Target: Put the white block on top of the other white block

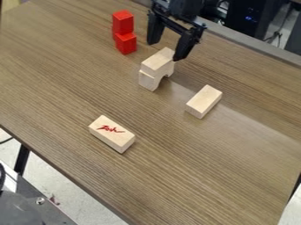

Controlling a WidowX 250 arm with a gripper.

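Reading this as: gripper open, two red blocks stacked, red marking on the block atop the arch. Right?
One error: the camera view shows the red marking on the loose block lying nearest the camera; the top block on the arch is plain. Rest holds: gripper open, two red blocks stacked.

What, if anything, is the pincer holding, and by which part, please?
Nothing is held: the pincer is open, and the upper white block rests on the arched block.
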